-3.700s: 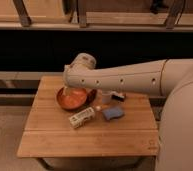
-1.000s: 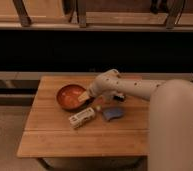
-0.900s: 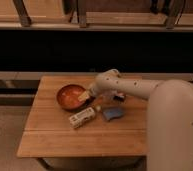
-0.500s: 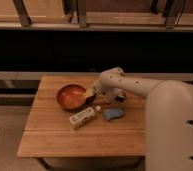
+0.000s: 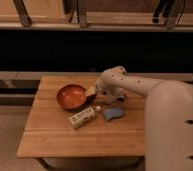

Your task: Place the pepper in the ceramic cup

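Note:
My gripper [image 5: 92, 91] is low over the wooden table [image 5: 50, 135], at the right rim of the wide orange-red bowl [image 5: 70, 97]. The arm [image 5: 140, 90] reaches in from the right, and its wrist bends down just behind the gripper. The dark red pepper does not show; it is hidden or too small to make out. The ceramic cup is not clearly in view. A pale shape under the wrist could be the cup, but I cannot tell.
A pale labelled bottle with a white cap [image 5: 84, 116] lies on its side in front of the bowl. A blue sponge-like object [image 5: 113, 113] lies to its right. A dark shelf front runs behind the table.
The arm has drawn in and the gripper has shifted right and down, from over the bowl's edge to just beside its right rim. Bottle, bowl and blue object have not moved.

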